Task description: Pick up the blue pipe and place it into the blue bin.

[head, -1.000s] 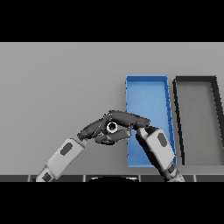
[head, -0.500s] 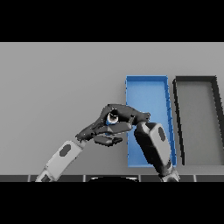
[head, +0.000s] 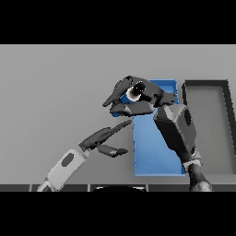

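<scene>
Blue pipe: seen nearly end-on, black-tipped end facing the camera, pale ring around it, held up off the tabletop in the right robot hand, at the bin's upper left corner. Blue bin: shallow rectangular tray, long side running away, flat on the tabletop.

The right hand sits just right of the frame's centre, fingers curled round something, its forearm rising from the lower right. The left hand lies lower, centre-left, fingers straight and pointing up-right.
</scene>
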`<action>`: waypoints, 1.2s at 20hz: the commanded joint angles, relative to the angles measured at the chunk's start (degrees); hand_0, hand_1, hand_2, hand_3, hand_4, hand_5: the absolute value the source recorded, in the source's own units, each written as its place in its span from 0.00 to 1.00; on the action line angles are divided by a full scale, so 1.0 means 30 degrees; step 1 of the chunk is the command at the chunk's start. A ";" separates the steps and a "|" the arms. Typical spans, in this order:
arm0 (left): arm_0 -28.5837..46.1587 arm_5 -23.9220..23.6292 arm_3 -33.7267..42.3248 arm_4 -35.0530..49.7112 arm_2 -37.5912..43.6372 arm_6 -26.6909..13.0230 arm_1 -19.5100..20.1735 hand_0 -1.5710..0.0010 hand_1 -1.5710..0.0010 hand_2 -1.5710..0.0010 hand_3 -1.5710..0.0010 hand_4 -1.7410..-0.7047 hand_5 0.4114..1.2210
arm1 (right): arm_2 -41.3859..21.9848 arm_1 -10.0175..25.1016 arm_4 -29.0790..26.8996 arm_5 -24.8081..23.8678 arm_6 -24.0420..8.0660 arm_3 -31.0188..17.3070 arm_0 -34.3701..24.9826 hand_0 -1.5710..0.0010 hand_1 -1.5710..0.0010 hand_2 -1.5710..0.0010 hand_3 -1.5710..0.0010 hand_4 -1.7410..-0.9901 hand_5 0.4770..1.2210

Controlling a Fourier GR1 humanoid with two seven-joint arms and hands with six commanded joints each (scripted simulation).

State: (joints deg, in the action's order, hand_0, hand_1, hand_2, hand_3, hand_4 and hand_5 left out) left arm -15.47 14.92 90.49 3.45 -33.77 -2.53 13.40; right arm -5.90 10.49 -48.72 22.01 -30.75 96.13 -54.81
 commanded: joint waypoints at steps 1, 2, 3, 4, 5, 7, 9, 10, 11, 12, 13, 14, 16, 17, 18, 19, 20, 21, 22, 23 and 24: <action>-0.0076 -0.0047 0.0186 -0.0047 -0.0079 -0.0187 -0.0060 1.00 1.00 1.00 1.00 0.84 0.09 | 0.0430 0.0144 0.0210 -0.0544 0.0134 -0.0525 -0.0607 0.00 0.00 0.00 0.00 0.33 1.00; -0.0268 -0.0032 0.0152 0.0036 0.0108 -0.0252 0.0050 1.00 1.00 1.00 1.00 0.85 0.09 | 0.1069 0.0445 0.0377 -0.0909 0.0516 -0.1262 -0.1133 0.00 0.00 0.00 0.00 0.33 1.00; -0.0442 -0.0057 0.0006 0.0130 0.0224 -0.0534 -0.0010 1.00 1.00 1.00 1.00 0.85 0.09 | 0.1536 0.0809 0.0993 -0.1054 0.0860 -0.2186 -0.1770 0.00 0.00 0.00 0.00 0.32 1.00; -0.0206 -0.0011 0.0211 0.0291 0.0247 -0.0469 0.0088 1.00 1.00 1.00 1.00 0.85 0.09 | 0.1825 0.1129 0.1780 -0.1081 0.1150 -0.2904 -0.1828 0.00 0.00 0.00 0.00 0.32 1.00; -0.0260 -0.0229 0.0261 0.0153 0.0196 -0.0935 -0.0018 1.00 1.00 1.00 1.00 0.86 0.09 | 0.1971 0.1199 0.2508 -0.1089 0.1235 -0.3704 -0.2111 0.00 0.00 0.00 0.00 0.32 1.00; -0.0297 -0.0237 0.0122 -0.0019 0.0177 -0.0848 0.0019 1.00 1.00 1.00 1.00 0.87 0.08 | 0.2692 0.1741 0.3733 -0.1180 0.1439 -0.5435 -0.2088 0.00 0.00 0.00 0.00 0.32 1.00; -0.0236 -0.0515 0.0191 -0.0332 0.0213 -0.0802 0.0124 1.00 1.00 1.00 1.00 0.88 0.07 | 0.3336 0.2264 0.4411 -0.0939 0.1238 -0.6934 -0.1666 0.00 0.00 0.00 0.00 0.32 1.00; -0.0174 -0.0562 0.0164 -0.0368 0.0206 -0.0733 0.0098 1.00 1.00 1.00 1.00 0.88 0.07 | 0.3659 0.2439 0.4763 -0.0900 0.1242 -0.7675 -0.1330 0.00 0.00 0.00 0.00 0.32 1.00; -0.0112 -0.0467 0.0406 -0.0166 0.0415 -0.0644 0.0408 1.00 1.00 1.00 1.00 0.88 0.07 | 0.3923 0.2498 0.5098 -0.1089 0.1100 -0.8173 -0.0908 0.00 0.00 0.00 0.00 0.32 1.00; -0.0127 -0.0380 0.0379 -0.0092 0.0460 -0.0758 0.0508 1.00 1.00 1.00 1.00 0.88 0.06 | 0.4123 0.2634 0.5476 -0.1317 0.0810 -0.8533 -0.0558 0.00 0.00 0.00 0.00 0.32 1.00; 0.0115 -0.0393 0.0408 -0.0296 0.0262 -0.0668 0.0527 1.00 1.00 1.00 1.00 0.88 0.06 | 0.4251 0.2639 0.5797 -0.1293 0.0857 -0.8802 -0.0009 0.00 0.00 0.00 0.00 0.32 1.00; 0.0120 -0.0400 0.0439 -0.0338 0.0243 -0.0584 0.0510 1.00 1.00 1.00 1.00 0.89 0.06 | 0.4533 0.2764 0.5968 -0.1201 0.0826 -0.9169 0.0468 0.00 0.00 0.00 0.00 0.32 1.00; -0.0046 -0.0460 0.0418 -0.0295 0.0345 -0.0730 0.0480 1.00 1.00 1.00 1.00 0.88 0.06 | 0.4581 0.2683 0.6427 -0.1375 0.0233 -0.9094 0.1626 0.00 0.00 0.00 0.00 0.32 1.00; -0.0016 -0.0438 0.0475 -0.0385 0.0255 -0.0757 0.0506 1.00 1.00 1.00 1.00 0.88 0.06 | 0.4575 0.2601 0.6899 -0.1739 -0.0102 -0.9119 0.2120 0.00 0.00 0.00 0.00 0.32 1.00; 0.0030 -0.0377 0.0361 -0.0423 0.0117 -0.0754 0.0374 1.00 1.00 1.00 1.00 0.88 0.07 | 0.4620 0.2509 0.7151 -0.1951 -0.0523 -0.9124 0.2812 0.00 0.00 0.00 0.00 0.32 1.00; 0.0031 -0.0371 0.0481 -0.0339 0.0226 -0.0810 0.0491 1.00 1.00 1.00 1.00 0.88 0.07 | 0.4622 0.2375 0.7440 -0.2091 -0.0794 -0.9014 0.3470 0.00 0.00 0.00 0.00 0.32 1.00; 0.0287 -0.0368 0.0678 -0.0293 0.0247 -0.0547 0.0652 1.00 1.00 1.00 1.00 0.88 0.07 | 0.4646 0.2222 0.7590 -0.2498 -0.1337 -0.8613 0.4250 0.00 0.00 0.00 0.00 0.32 1.00; 0.0186 -0.0384 0.0766 -0.0274 0.0302 -0.0601 0.0687 1.00 1.00 1.00 1.00 0.88 0.07 | 0.4460 0.2378 0.7888 -0.2992 -0.1395 -0.8772 0.4643 0.00 0.00 0.00 0.00 0.32 1.00; 0.0066 -0.0479 0.0622 -0.0305 0.0237 -0.0877 0.0440 1.00 1.00 1.00 1.00 0.88 0.07 | 0.3754 0.2651 0.7955 -0.3586 -0.1394 -0.8948 0.5206 0.00 0.00 0.00 0.00 0.32 1.00; 0.0105 -0.0419 0.0650 -0.0291 0.0247 -0.0827 0.0527 1.00 1.00 1.00 1.00 0.88 0.07 | 0.3164 0.2982 0.7972 -0.3772 -0.1395 -0.9061 0.5572 0.00 0.00 0.00 0.14 0.26 1.00; 0.0094 -0.0435 0.0733 -0.0255 0.0239 -0.0881 0.0501 1.00 1.00 1.00 1.00 0.88 0.07 | 0.2485 0.3313 0.7619 -0.4045 -0.1395 -0.8915 0.6125 0.00 0.00 0.00 0.31 0.21 1.00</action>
State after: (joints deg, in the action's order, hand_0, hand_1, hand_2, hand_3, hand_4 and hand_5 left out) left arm -15.18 13.61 92.69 2.69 -33.05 -5.11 14.90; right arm 1.54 20.42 -25.97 9.90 -34.92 69.37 -36.37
